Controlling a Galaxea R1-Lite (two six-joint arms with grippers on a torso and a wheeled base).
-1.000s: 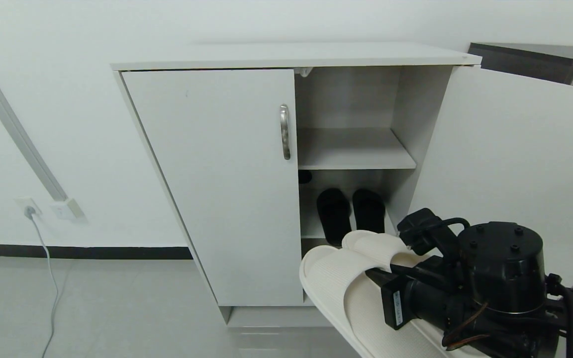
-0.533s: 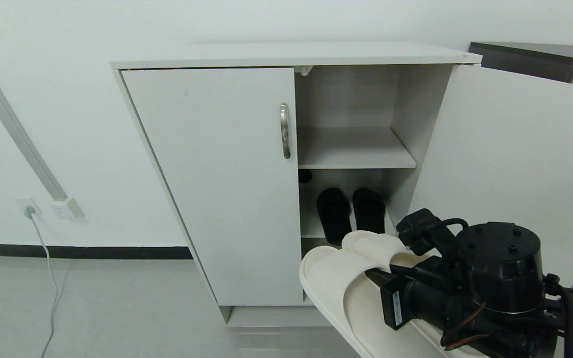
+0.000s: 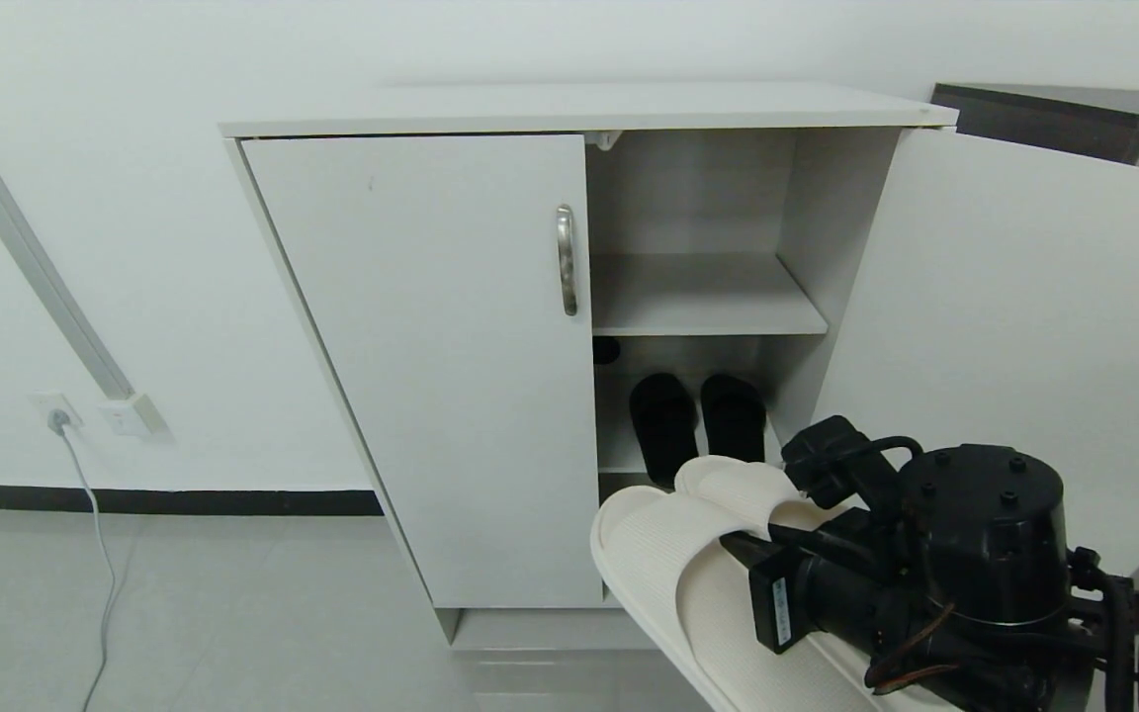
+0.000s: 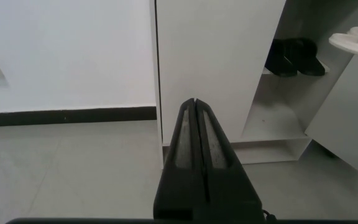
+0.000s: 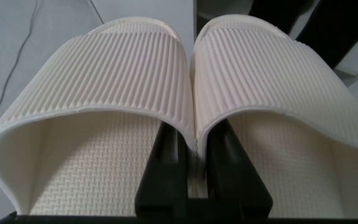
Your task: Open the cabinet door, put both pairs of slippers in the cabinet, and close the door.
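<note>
Door: right door [image 3: 1014,326] open for us.
Black slippers [image 3: 698,420]: on the lower shelf [image 3: 617,440].
White slippers [image 3: 678,554]: clamped in our right gripper [image 5: 194,149], just before the opening.
Left gripper [image 4: 194,109]: closed, empty.
Remaining: shelve them, close door.

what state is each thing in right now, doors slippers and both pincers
left door, shut
right door, swung wide open
black slippers, side by side on the lower shelf inside the cabinet
white slippers, clamped together in the right pincer, outside the cabinet
right pincer, shut on the white slippers
left pincer, shut, holding nothing
</note>
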